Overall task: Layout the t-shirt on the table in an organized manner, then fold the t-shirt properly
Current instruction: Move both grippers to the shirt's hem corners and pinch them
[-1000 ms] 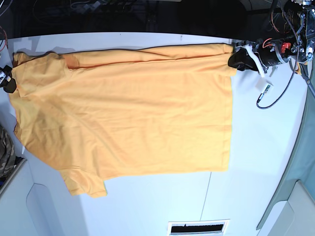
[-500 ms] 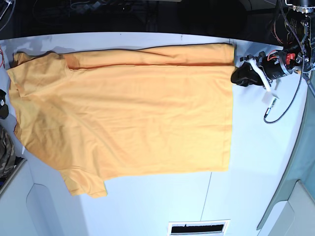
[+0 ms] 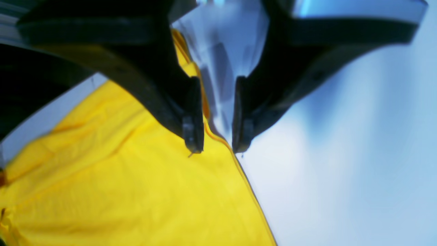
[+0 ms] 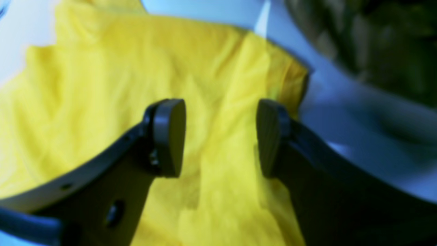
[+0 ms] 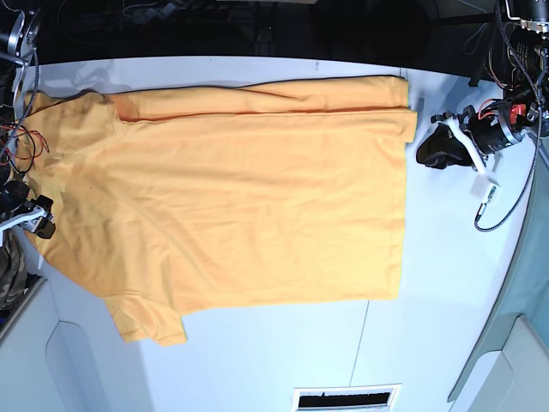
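I'm seeing the t-shirt (image 5: 232, 197) lying spread across the table (image 5: 446, 283). The left gripper (image 3: 217, 148) is hovering empty at the shirt's hem, jaws slightly apart; the right gripper (image 4: 221, 136) is gaping over the collar end. A shallow pinch risks dragging wrinkles in.

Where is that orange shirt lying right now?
In the base view the t-shirt lies spread flat across the middle and left of the white table, with the left gripper just off its far right corner.
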Robot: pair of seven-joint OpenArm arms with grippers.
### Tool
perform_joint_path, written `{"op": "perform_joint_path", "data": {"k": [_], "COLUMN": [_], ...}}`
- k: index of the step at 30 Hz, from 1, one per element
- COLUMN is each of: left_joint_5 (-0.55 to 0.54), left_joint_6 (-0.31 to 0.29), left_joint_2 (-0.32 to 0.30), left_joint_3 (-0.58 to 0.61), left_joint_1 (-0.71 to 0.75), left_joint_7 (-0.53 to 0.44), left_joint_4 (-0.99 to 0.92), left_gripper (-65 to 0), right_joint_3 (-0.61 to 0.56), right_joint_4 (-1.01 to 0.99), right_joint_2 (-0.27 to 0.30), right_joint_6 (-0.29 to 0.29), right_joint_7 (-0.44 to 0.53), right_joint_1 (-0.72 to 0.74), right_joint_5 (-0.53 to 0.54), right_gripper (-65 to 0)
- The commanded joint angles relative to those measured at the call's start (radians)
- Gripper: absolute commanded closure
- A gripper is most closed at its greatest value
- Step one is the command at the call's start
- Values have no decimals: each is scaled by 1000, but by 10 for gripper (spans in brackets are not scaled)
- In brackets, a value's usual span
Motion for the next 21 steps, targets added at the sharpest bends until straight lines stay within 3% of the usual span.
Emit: {"op": "perform_joint_path", "data": {"k": [1, 4, 7, 9, 14, 17, 21], "left_joint_5": [-8, 31, 40, 56, 150, 170, 169], "left_joint_6": [-6, -6, -6, -6, -6, -6, -6], "left_joint_2": [-12, 17, 49, 71, 97, 82, 42], "left_joint_3": [-5, -3, 33, 81, 179, 181, 181], "left_joint_1": [-26, -76, -137, -174, -264, -279, -258], "left_joint_7": [-48, -59, -60, -60, -60, -60, -51], "left_joint_4": [16, 6, -61, -138, -347, -412, -420], "left_gripper": [-180, -122, 0, 0, 0, 0, 0], "right_joint_3": [-11, -30, -30, -29, -29, -29, -29], "right_joint_4": [-4, -20, -19, -18, 38, 117, 246], "right_joint_2": [24, 8, -11, -19, -32, -34, -34], "right_joint_6": [4, 5, 16, 24, 60, 62, 61], "right_joint_7": [22, 18, -11, -38, -131, -189, -196], "right_joint_1": [24, 17, 5, -4, -51, -108, -206], "right_joint_5": [8, -21, -54, -52, -5, 44, 53], "right_gripper": [-325, -228, -73, 0, 0, 0, 0]}}
